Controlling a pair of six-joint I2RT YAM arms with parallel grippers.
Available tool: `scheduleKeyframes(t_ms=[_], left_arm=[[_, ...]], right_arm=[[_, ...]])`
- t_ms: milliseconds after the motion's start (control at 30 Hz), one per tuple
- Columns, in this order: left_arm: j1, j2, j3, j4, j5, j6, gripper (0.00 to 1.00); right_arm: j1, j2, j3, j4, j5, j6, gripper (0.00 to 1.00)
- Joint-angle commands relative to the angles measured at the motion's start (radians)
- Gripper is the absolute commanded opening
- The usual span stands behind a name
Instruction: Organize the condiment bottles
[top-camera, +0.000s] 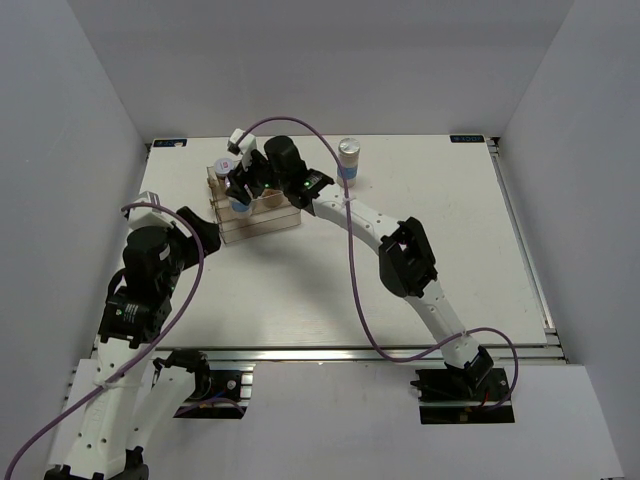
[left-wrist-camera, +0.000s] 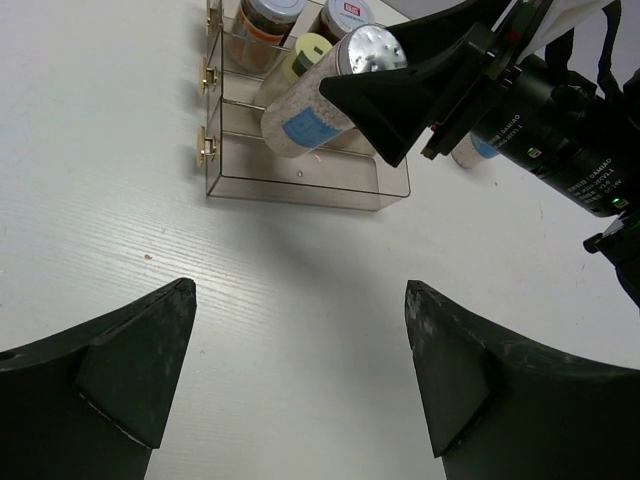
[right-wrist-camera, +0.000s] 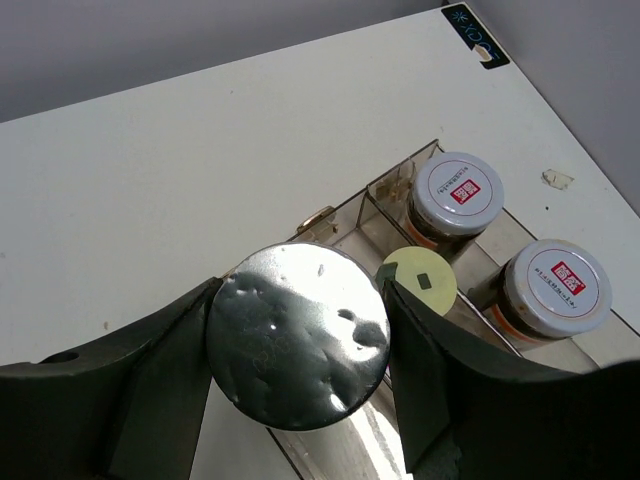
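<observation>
My right gripper (right-wrist-camera: 297, 330) is shut on the silver cap (right-wrist-camera: 297, 335) of a white bottle with a blue band (left-wrist-camera: 310, 115). The bottle is tilted, with its lower end in the front tier of the clear rack (left-wrist-camera: 300, 190). In the top view the gripper (top-camera: 240, 185) is over the rack (top-camera: 270, 218). A yellow-lidded jar (right-wrist-camera: 415, 280) stands just behind the bottle. Two dark jars with pale, red-labelled lids (right-wrist-camera: 457, 192) (right-wrist-camera: 555, 285) stand on the higher tier. The second white bottle (top-camera: 348, 160) stands on the table, right of the rack. My left gripper (left-wrist-camera: 300, 290) is open and empty, short of the rack. I cannot make out a pink-lidded jar.
The rack has small brass knobs (left-wrist-camera: 205, 145) on its left side. The right arm (top-camera: 405, 255) stretches diagonally across the middle of the table. The left arm (top-camera: 150, 265) is drawn back at the near left. White walls enclose the table on three sides.
</observation>
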Motion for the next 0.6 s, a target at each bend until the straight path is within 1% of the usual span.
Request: scheduleKeyframes(t_ms=[0, 233, 567], left_arm=[[0.004, -0.016, -0.009, -0.021, -0.016, -0.002, 0.94], [0.004, -0.002, -0.018, -0.005, -0.016, 0.003, 0.95], [0.004, 0.016, -0.034, 0.032, -0.005, 0.000, 0.95]], right_arm=[[0.003, -0.021, 0.050, 0.118, 0.030, -0.001, 0.00], [0.002, -0.041, -0.012, 0.097, 0.023, 0.008, 0.00], [0.002, -0.123, -0.145, 0.140, -0.002, 0.011, 0.00]])
